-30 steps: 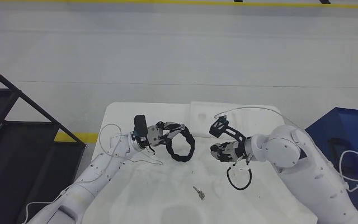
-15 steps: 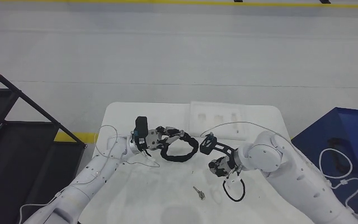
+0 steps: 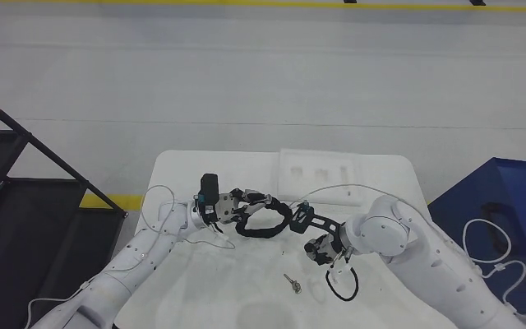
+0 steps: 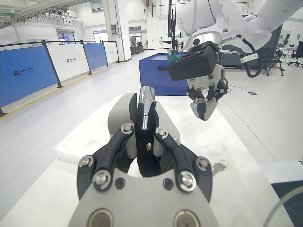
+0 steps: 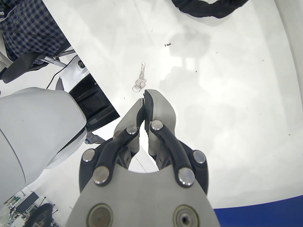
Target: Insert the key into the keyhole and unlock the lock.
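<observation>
The left hand (image 4: 142,106) is closed narrowly on the lock (image 5: 203,11). Its two pads grip the black sleeve just below the chrome cylinder, which stands upright and sticks out past the fingertips. The rest of the lock, a black sleeved loop, hangs from that grip and is held up above the worktop (image 3: 222,280) near the middle, between the two arms.

The key (image 5: 141,76) lies flat on the worktop, nearer the front edge, well apart from the loop. It is small and silver, with a thin ring through its head, and nothing touches it.

The right hand (image 5: 144,95) has its pads pressed together with nothing between them. It points down at the worktop, and its tips hang well above it, behind and to the right of the key. In the left wrist view it is clear of the surface, off to one side of the chrome cylinder. Whether the keyhole faces it cannot be told.

A white foam tray (image 3: 320,174) sits along the back edge of the worktop.
</observation>
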`<state>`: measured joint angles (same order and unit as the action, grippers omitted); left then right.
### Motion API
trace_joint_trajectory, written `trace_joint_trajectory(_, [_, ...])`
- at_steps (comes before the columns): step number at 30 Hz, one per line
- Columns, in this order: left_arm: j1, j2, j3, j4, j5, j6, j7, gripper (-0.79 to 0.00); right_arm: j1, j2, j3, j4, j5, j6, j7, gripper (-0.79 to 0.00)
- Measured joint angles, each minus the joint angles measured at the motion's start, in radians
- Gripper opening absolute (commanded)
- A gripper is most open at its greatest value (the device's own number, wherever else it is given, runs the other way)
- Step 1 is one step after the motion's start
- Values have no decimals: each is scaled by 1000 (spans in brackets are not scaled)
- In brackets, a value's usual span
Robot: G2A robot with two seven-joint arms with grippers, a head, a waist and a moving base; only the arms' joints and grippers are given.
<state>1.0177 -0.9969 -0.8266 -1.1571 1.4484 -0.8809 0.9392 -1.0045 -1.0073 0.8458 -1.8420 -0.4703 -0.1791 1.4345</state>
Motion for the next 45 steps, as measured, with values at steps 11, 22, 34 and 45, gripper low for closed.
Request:
trace_joint_trajectory(11, [-1, 4, 3, -9, -2, 4, 4, -785, 22, 31, -173, -20, -186, -344, -137, -785])
trace_joint_trajectory(22, [-1, 4, 3, -9, -2, 4, 4, -785, 4, 78, -289, -45, -402, -539, -333, -785])
trace_joint_trajectory(34, [-1, 4, 3, -9, -2, 4, 4, -785, -26, 82, -335, -93, -474, -518, -314, -665])
trace_joint_trajectory(45, [-1, 4, 3, -9, -2, 4, 4, -785, -1, 65, -385, -35, -476, -535, -328, -443])
